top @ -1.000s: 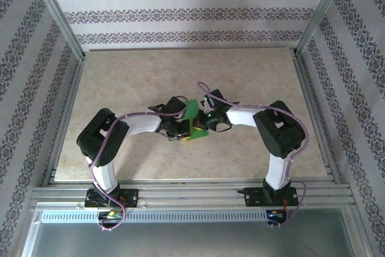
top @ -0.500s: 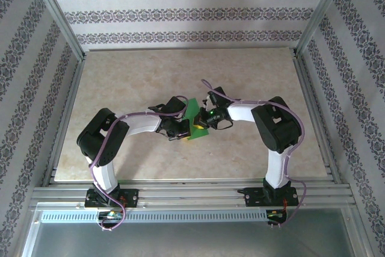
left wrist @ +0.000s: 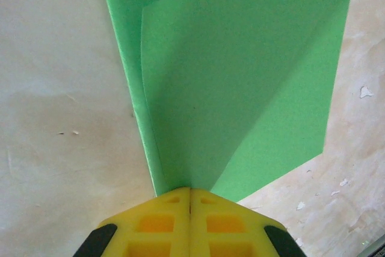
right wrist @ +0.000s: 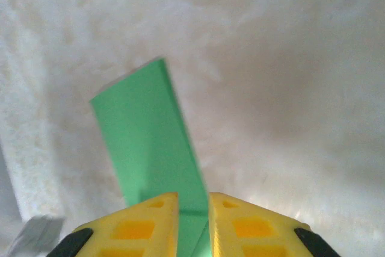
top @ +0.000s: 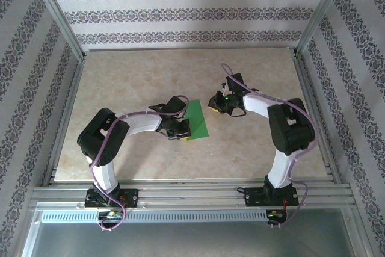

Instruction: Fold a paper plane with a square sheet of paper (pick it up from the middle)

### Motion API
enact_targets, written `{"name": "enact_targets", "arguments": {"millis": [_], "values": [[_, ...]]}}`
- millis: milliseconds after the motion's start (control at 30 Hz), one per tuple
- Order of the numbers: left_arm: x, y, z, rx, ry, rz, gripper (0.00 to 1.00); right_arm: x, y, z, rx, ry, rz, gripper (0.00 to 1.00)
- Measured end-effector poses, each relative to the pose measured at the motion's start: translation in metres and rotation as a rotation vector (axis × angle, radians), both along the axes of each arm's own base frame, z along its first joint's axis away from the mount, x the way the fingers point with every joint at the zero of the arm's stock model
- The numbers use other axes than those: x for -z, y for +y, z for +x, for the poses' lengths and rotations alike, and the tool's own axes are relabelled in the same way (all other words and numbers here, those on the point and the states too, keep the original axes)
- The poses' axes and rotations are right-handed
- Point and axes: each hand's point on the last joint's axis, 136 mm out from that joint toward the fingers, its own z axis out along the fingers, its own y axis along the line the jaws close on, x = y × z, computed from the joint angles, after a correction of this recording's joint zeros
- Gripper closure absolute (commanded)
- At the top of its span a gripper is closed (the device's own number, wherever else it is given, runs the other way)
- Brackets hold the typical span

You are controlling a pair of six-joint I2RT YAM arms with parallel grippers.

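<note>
The folded square sheet of paper [top: 197, 118] lay mid-frame in the top view, its crease end pressed down by the shut-jawed left gripper [left wrist: 190, 193], seemingly to hold the fold, while the right gripper [right wrist: 193, 200] hung just upper-right, jaws slightly parted, empty.

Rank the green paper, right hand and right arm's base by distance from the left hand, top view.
1. green paper, under the left hand's fingertips.
2. right hand, just off the paper's far right corner.
3. right arm's base, near-right edge.
</note>
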Motion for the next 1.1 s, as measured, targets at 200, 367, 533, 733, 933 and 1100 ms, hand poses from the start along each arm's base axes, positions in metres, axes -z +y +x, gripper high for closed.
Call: {"name": "enact_targets", "arguments": {"millis": [200, 367, 533, 733, 933, 1100], "values": [[-0.013, 0.001, 0.007, -0.019, -0.047, -0.001, 0.75, -0.022, 0.002, -0.027, -0.014, -0.036, 0.051, 0.62], [-0.012, 0.008, 0.015, -0.057, -0.08, 0.038, 0.75, 0.003, 0.015, -0.054, -0.051, 0.055, 0.042, 0.59], [-0.013, 0.012, 0.024, -0.088, -0.109, 0.052, 0.76, 0.02, 0.034, -0.065, -0.086, 0.102, 0.047, 0.59], [-0.012, 0.015, 0.038, -0.113, -0.143, 0.088, 0.87, 0.038, 0.042, -0.068, -0.085, 0.149, 0.041, 0.59], [-0.012, 0.015, 0.05, -0.132, -0.165, 0.122, 0.89, 0.035, 0.044, -0.062, -0.077, 0.137, 0.05, 0.6], [0.0, 0.02, 0.051, -0.134, -0.141, 0.173, 0.96, 0.032, 0.046, -0.057, -0.06, 0.127, 0.061, 0.62]]}}
